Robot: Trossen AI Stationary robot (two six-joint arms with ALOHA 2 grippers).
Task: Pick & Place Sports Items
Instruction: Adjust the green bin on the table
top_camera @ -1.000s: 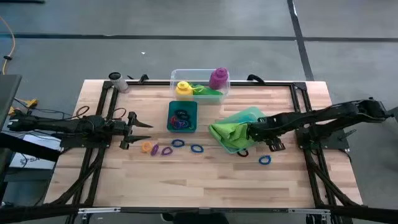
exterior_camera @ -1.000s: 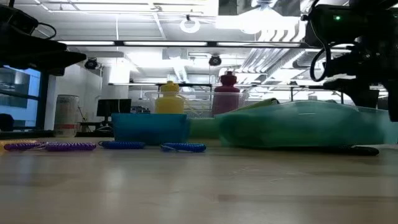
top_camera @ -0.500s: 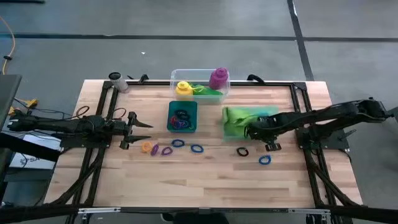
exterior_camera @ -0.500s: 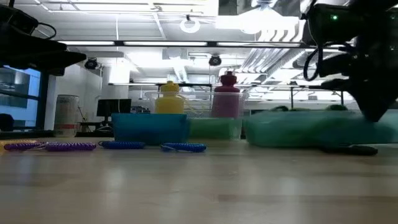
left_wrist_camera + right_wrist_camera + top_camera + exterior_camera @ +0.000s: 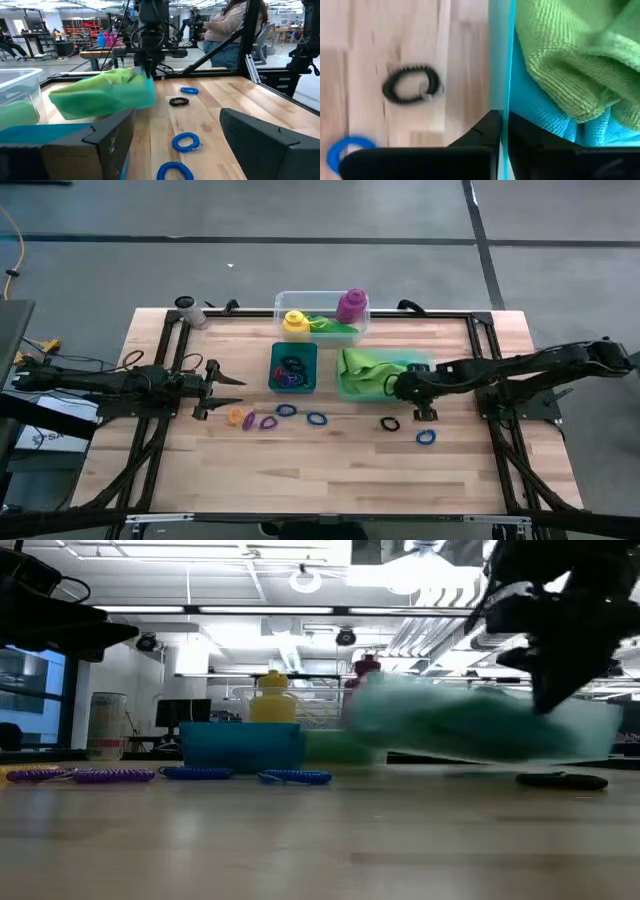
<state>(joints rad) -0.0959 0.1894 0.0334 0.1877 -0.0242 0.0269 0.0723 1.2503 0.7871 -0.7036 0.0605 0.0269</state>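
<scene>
- The teal bin of cloths (image 5: 470,725) is motion-blurred in the low view, hiding most of the purple bottle (image 5: 365,667).
- The teal tray's (image 5: 293,350) ring colours include blue and purple.

Pale wooden table (image 5: 330,465) with clear tub (image 5: 285,305), teal tray (image 5: 293,350), scattered rings (image 5: 316,420).

Right gripper (image 5: 501,131) clamped on the rim of a bin of folded cloths above the wooden table (image 5: 395,35).
Its two dark fingers (image 5: 482,131) meet on a thin teal bin edge (image 5: 500,55); a ribbed lime-green soft cloth (image 5: 570,55) lies over the teal soft cloth (image 5: 545,117). On the bare boards lie a small black coiled ring (image 5: 412,84) and a blue ring (image 5: 347,150).
</scene>
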